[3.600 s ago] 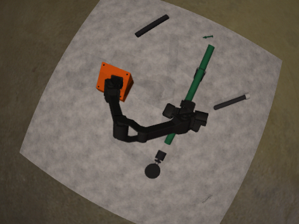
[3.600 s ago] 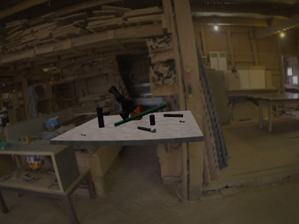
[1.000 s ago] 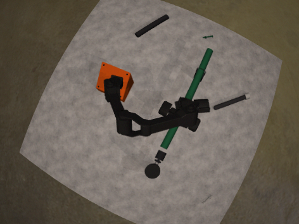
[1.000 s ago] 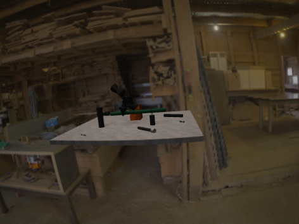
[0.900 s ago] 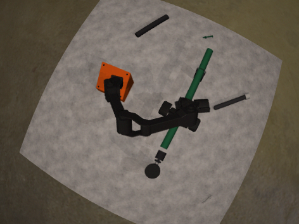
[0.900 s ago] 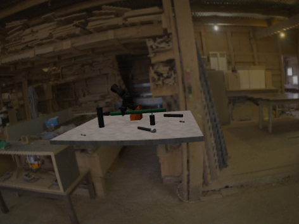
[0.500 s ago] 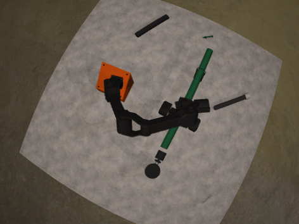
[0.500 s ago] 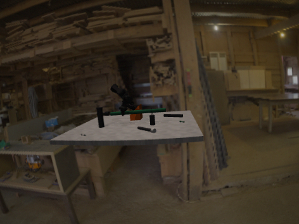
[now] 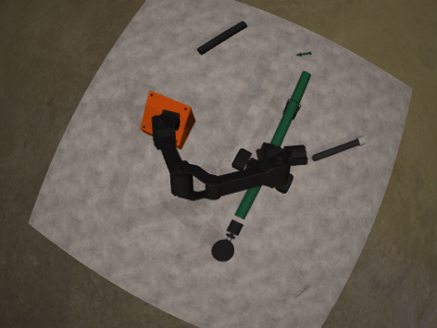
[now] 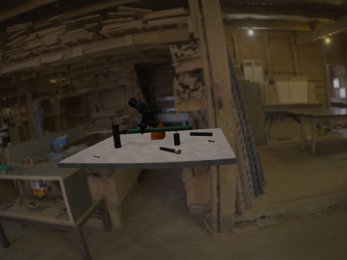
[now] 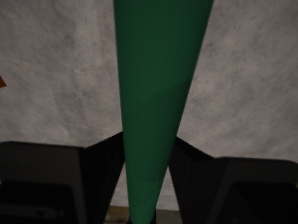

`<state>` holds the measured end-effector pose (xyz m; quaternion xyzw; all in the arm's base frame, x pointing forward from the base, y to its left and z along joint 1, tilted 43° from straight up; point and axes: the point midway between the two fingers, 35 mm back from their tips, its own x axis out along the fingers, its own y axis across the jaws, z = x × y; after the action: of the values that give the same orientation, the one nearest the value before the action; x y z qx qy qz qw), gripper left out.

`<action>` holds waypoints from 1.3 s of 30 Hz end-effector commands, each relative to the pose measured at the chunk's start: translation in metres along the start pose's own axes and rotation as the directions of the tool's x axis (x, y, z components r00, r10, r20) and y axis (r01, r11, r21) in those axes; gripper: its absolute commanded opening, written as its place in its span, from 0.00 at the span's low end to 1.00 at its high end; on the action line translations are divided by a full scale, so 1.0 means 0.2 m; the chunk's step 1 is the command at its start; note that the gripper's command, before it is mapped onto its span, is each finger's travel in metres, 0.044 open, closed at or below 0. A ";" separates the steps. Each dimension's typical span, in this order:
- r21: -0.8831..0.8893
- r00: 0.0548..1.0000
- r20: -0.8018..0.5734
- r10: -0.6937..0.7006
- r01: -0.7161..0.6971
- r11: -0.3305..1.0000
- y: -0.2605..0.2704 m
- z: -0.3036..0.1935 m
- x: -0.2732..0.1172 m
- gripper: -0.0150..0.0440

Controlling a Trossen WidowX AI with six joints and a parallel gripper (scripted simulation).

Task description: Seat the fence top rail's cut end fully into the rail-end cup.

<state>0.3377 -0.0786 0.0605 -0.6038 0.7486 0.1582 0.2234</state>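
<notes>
The green rail (image 9: pixel 250 202) (image 10: pixel 169 128) (image 11: pixel 152 65) is held nearly level above the table. My gripper (image 11: pixel 147 134) is shut on it, with one dark finger on each side. The big post (image 9: pixel 222 250) (image 10: pixel 116 137) stands upright. The rail-end cup (image 9: pixel 235 227) (image 10: pixel 123 131) hangs near its top, facing the rail. In the top view the rail's cut end lies in line with the cup, with a narrow light gap between them. The loop cap (image 9: pixel 298 110) is around the rail's far part, atop the short post (image 10: pixel 176 139). The band is too small to judge.
An orange block (image 9: pixel 171 104) (image 10: pixel 158 136) stands by the arm's base. A dark bar (image 9: pixel 222 38) (image 10: pixel 201 134) and a dark rod with a pale end (image 9: pixel 335 149) (image 10: pixel 169 150) lie on the table. A small green piece (image 9: pixel 304 54) (image 10: pixel 211 141) lies past the rail's far end.
</notes>
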 end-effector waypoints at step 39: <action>-0.001 1.000 -0.002 0.001 -0.001 1.000 -0.01 -0.12 0.03 0.25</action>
<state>0.3357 -0.0941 0.0694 -0.5981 0.7514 0.1646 0.2250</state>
